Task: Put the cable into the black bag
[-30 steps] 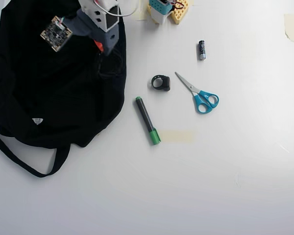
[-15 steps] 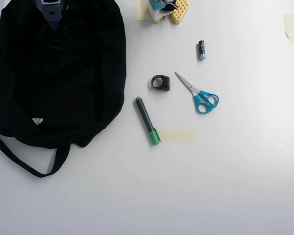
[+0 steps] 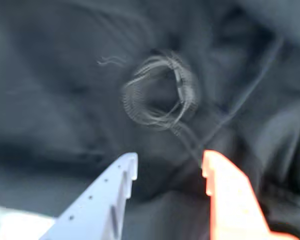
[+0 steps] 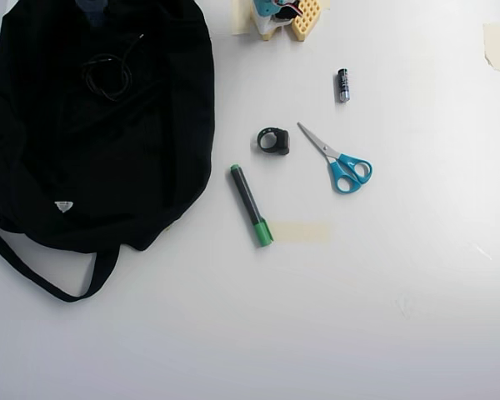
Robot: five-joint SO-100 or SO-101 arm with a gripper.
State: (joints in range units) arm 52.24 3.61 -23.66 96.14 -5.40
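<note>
The cable (image 4: 86, 77) lies as a small loop on top of the black bag (image 4: 150, 150) near its upper left part in the overhead view, with one end trailing up to the right. In the wrist view the cable (image 3: 182, 87) is a blurred loop on the dark fabric of the bag (image 3: 50, 75), just ahead of my gripper (image 3: 170, 165). The gripper is open, with its pale finger (image 3: 122, 175) and orange finger (image 3: 220, 175) apart and nothing between them. It hovers over the bag, clear of the cable. The overhead view barely shows the gripper, at the top edge.
On the white table to the right of the bag lie a black-and-green marker (image 4: 251, 204), a small black ring (image 4: 273, 140), blue-handled scissors (image 4: 340, 160) and a battery (image 4: 343, 85). A tape strip (image 4: 300, 231) sits by the marker. The arm's base (image 4: 279, 15) is at the top.
The arm has pulled back to the top edge of the overhead view. The cable, earlier under the gripper, now lies free on the bag.
</note>
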